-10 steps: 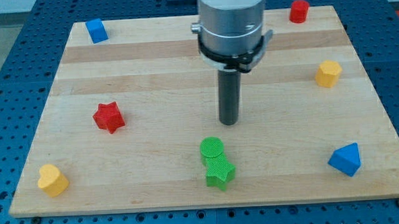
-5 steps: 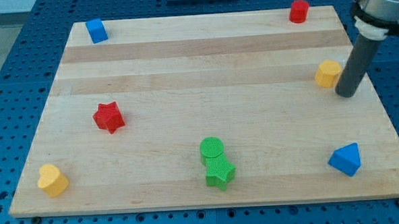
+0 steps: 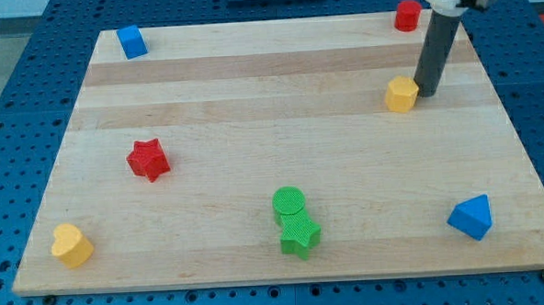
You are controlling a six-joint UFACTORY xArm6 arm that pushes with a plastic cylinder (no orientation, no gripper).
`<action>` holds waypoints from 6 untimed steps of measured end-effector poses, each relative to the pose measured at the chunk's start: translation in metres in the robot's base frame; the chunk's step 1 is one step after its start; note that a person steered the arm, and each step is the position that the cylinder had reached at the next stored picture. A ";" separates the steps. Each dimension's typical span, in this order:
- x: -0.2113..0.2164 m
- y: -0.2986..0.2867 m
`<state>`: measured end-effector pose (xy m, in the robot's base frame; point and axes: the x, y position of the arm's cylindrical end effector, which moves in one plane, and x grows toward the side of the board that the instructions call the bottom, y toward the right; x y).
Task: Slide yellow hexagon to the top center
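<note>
One yellow hexagon (image 3: 400, 94) is sitting on the tabletop (image 3: 252, 126) in the view's upper right, a little below the top edge and well to the right of the top centre. My tip (image 3: 426, 92) is resting just beside it on the view's right, touching or nearly touching its side, with the dark rod rising up and slightly right out of the view's top. This arm is carrying no fingers, so nothing is spreading or pinching; only the rod's end is meeting the wood.

Above the hexagon, near the view's top right corner of the tabletop, a red cylinder (image 3: 408, 15) is standing well apart from it. Down toward the view's bottom right, a blue block (image 3: 470, 216), roughly wedge or pyramid shaped, is lying near the right edge.

At the view's bottom centre, a green cylinder (image 3: 289, 204) and a green star (image 3: 299, 234) are sitting touching each other, the star just below the cylinder. Further left, at mid height, a red star (image 3: 148, 160) is lying alone. A yellow heart-shaped block (image 3: 71, 245) is sitting near the view's bottom left corner, and a blue block (image 3: 132, 41) is sitting by the view's top left corner.
</note>
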<state>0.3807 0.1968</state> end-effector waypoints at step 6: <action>0.022 -0.069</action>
<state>0.4028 0.1274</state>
